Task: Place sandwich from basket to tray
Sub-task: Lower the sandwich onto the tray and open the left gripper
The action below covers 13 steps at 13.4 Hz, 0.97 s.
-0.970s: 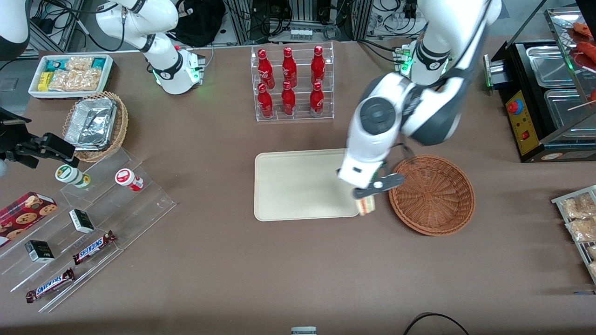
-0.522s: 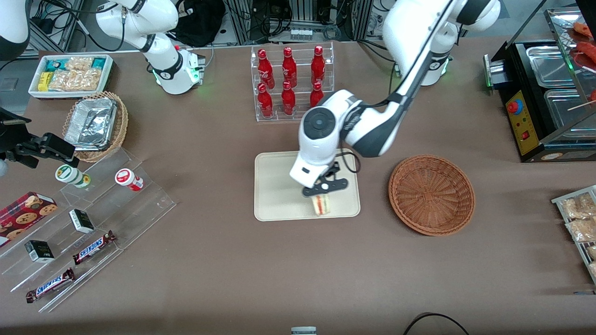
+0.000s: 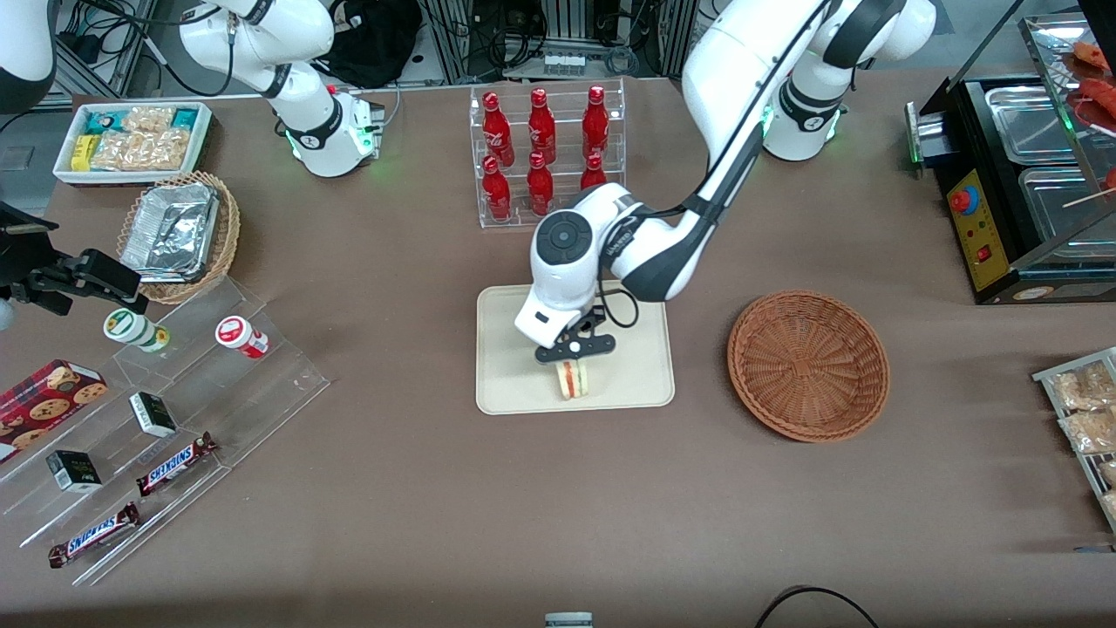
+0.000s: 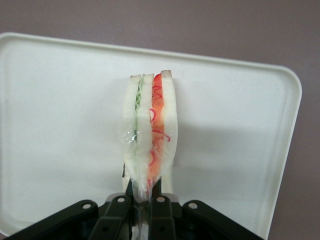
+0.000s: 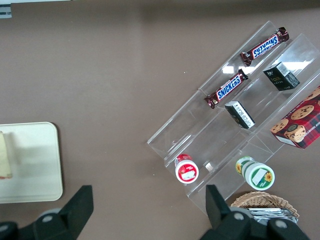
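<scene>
The wrapped sandwich of pale bread with a red and a green filling stripe hangs over the cream tray, close to the tray's edge nearest the front camera. My left gripper is shut on the sandwich's narrow end, fingers pinching its clear wrap. I cannot tell whether the sandwich touches the tray. The round reddish-brown basket sits beside the tray toward the working arm's end, with nothing in it. In the right wrist view the tray shows with an edge of the sandwich.
A clear rack of red bottles stands farther from the front camera than the tray. Toward the parked arm's end lie an acrylic stepped display with snack bars and jars, a tan basket of foil containers and a white snack bin.
My left gripper carried the sandwich from beside the basket's rim across onto the tray, moving toward the parked arm's end. The grip stayed shut.
</scene>
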Motion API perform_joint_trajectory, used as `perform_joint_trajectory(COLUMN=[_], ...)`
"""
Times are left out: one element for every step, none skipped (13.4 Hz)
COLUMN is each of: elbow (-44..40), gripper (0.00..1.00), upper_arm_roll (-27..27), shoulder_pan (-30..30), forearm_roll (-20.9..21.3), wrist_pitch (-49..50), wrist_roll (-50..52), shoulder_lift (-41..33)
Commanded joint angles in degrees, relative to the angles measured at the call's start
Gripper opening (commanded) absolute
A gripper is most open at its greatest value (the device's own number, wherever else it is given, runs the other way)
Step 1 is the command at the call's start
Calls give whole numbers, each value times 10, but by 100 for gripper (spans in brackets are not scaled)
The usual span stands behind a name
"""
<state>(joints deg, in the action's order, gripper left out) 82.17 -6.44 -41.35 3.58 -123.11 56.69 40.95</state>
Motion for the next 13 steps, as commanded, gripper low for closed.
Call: perform_joint_trajectory(elbow=[-15,-13,-11,-7,-5,1,7,8,14,26,31,32,29], gripper=[9,9,9,9,9,9,9,9,9,10,10,16,42], upper_arm_roll=[5,5,5,5,5,5,5,5,5,5,5,4,4], shoulder_pan=[-18,-20,-20,-20,-21,-22,-22,-22,-22,-22,-22,-22,-22], forearm_roll=[11,12,13,20,28,34,35,35,35,35,35,35,34], wrist_pitch=[1,2,6,6,9,9,9,9,10,9,10,9,9], wrist_roll=[7,4,3,3,3,3,3,3,2,0,-9,-7,-7], shoulder_lift=[12,12,11,11,11,9,8,8,7,3,-1,-1,0])
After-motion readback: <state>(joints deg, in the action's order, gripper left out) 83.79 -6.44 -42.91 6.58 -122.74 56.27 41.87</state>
